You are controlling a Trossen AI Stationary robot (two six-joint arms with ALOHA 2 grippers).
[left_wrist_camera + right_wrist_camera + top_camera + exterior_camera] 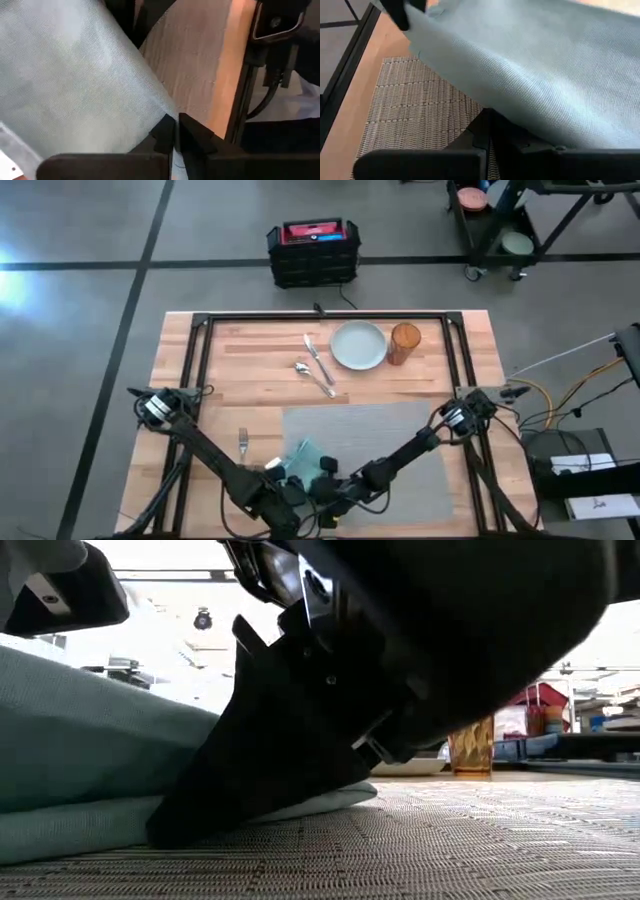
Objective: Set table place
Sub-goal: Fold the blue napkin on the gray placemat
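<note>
In the high view both arms crowd over the teal napkin [305, 456], hiding most of it, while in the low view a dark gripper body fills the frame, probably the right one, covering a little of the plate [410, 767].
</note>
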